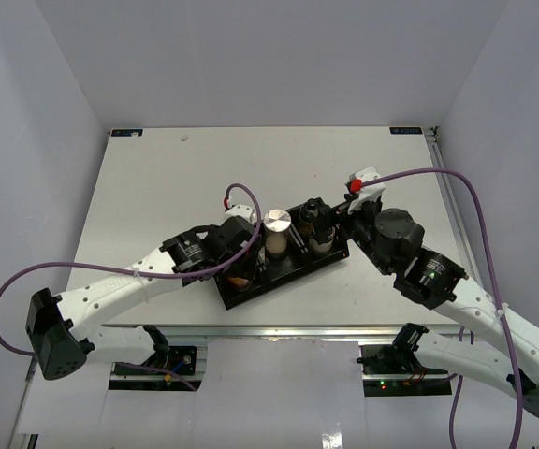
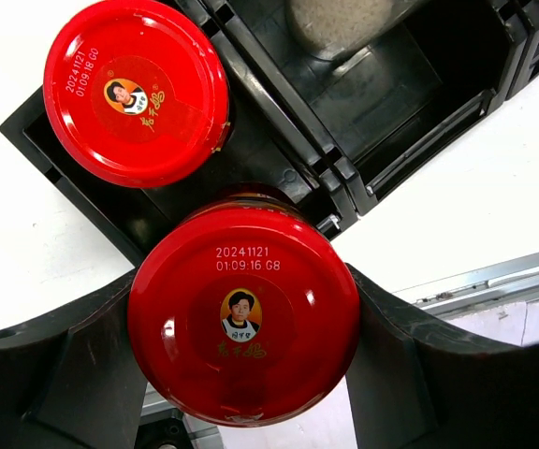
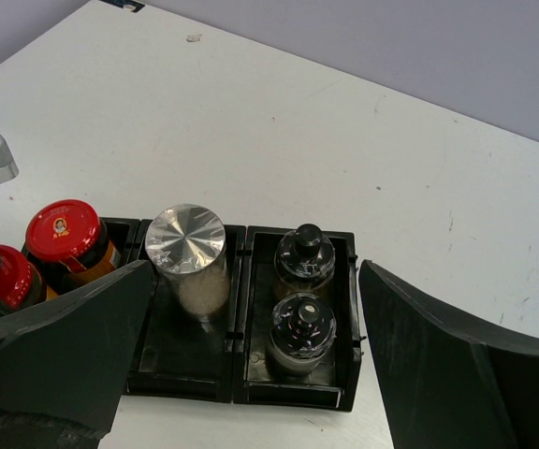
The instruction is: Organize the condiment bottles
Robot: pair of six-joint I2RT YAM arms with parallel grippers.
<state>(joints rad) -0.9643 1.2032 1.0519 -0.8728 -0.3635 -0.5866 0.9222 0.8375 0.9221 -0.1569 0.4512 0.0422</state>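
Note:
A black three-compartment tray (image 1: 293, 273) lies mid-table. Its left compartment holds one red-lidded jar (image 2: 136, 91). A second red-lidded jar (image 2: 243, 313) sits right beside it at that compartment's near end, and my left gripper (image 2: 243, 304) is shut on it, a finger pressed to each side of the lid. I cannot tell whether this jar rests on the tray floor. The silver-lidded jar (image 3: 186, 241) stands in the middle compartment. Two black-capped shakers (image 3: 305, 253) (image 3: 301, 327) stand in the right one. My right gripper (image 3: 255, 281) hangs open high above the tray's right end, holding nothing.
The white table (image 1: 157, 187) stretches away behind and to the left of the tray. Its metal front rail (image 2: 494, 281) runs close to the tray's near side. Purple cables loop from both arms (image 1: 241, 192).

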